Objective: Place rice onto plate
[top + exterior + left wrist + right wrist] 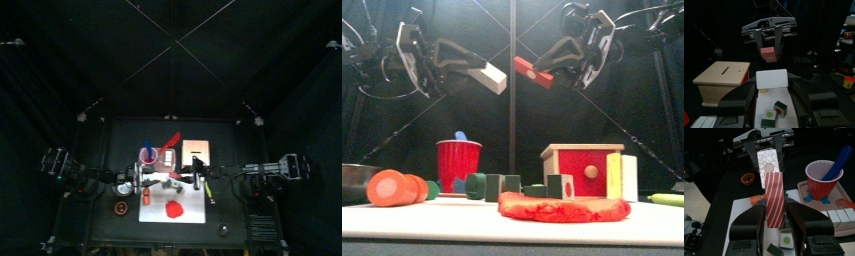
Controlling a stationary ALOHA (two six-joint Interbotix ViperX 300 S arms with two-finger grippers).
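Observation:
My left gripper (473, 68) is shut on a white rice block (488, 76) and holds it high above the table. The block shows between its jaws in the left wrist view (772, 80). My right gripper (545, 68) faces it, shut on a red striped piece (532, 72), which also shows in the right wrist view (774, 198). The two held pieces nearly meet in mid-air without touching. A flat red play-dough blob (563, 211) lies below them on a white board (187, 197) at the table's front.
A red cup (458, 165) with a blue spoon (843, 160) stands at the back left. A wooden box with a red face (583, 170) stands to the right. Green blocks (492, 185) lie between them. An orange piece (396, 187) lies at the far left.

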